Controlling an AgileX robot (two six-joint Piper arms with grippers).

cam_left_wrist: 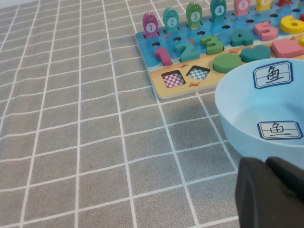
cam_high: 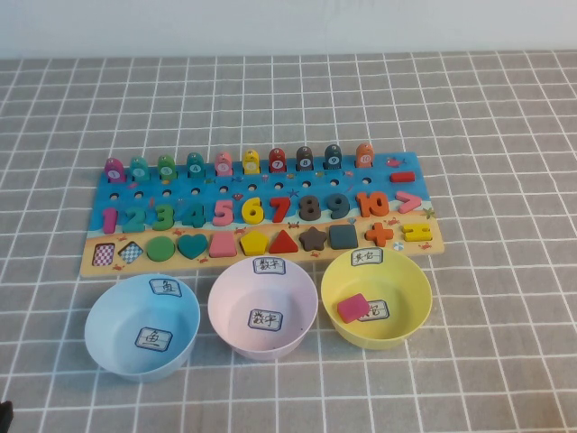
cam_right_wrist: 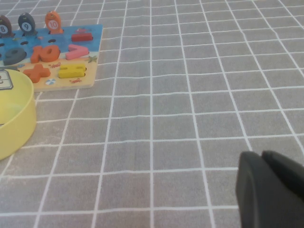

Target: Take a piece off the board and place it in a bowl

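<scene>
Yellow two-bar piece (cam_high: 416, 233) sits on the board (cam_high: 180, 194); both end effectors' (cam_left_wrist: 270, 194) (cam_right_wrist: 270, 190) openness: closed.

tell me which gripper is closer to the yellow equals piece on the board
Right. The right gripper is over bare cloth out to the right of the equals piece. The left gripper is by the light blue bowl, past the board's opposite end.

3 bowls (cam_high: 262, 311), 1 board (cam_high: 261, 257)
</scene>
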